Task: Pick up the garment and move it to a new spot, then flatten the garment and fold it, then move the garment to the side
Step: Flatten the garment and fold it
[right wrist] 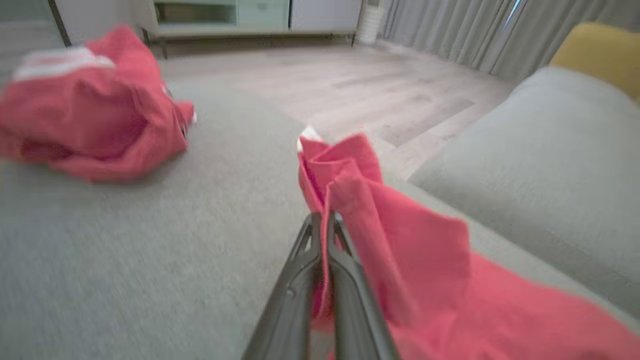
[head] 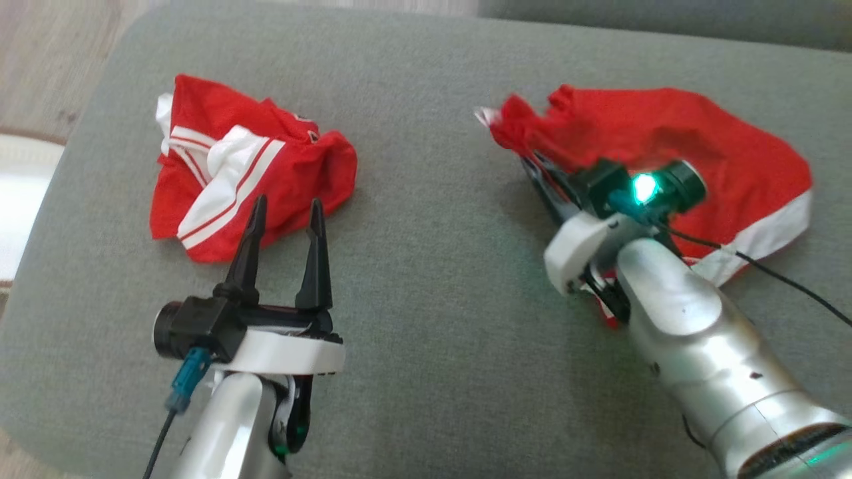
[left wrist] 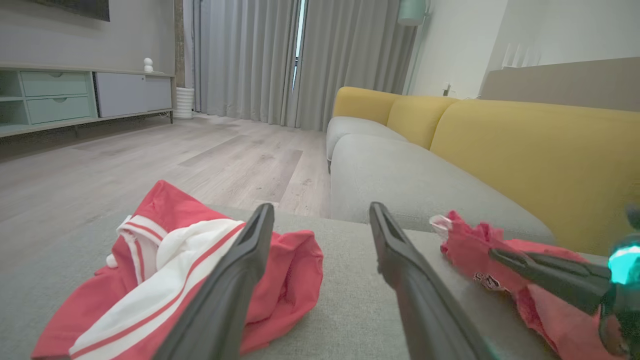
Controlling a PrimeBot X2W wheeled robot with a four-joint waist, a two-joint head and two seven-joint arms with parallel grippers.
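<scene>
A red garment (head: 665, 133) with a white hem lies spread on the right of the grey cushion (head: 432, 299). My right gripper (head: 529, 163) is shut on its left edge, and a bunched fold of the cloth (right wrist: 350, 170) stands up between the closed fingers (right wrist: 322, 220). In the left wrist view the same garment (left wrist: 470, 240) sits at the right with my right gripper's fingers (left wrist: 525, 265) on it. My left gripper (head: 286, 203) stands open and empty, just in front of a second crumpled red and white garment (head: 233, 173).
The crumpled garment (left wrist: 165, 270) lies beside my left gripper's (left wrist: 320, 207) left finger, and at the upper left of the right wrist view (right wrist: 90, 125). A grey and yellow sofa (left wrist: 450, 150) stands beyond the cushion. Wooden floor (left wrist: 200, 150) borders the cushion's far edge.
</scene>
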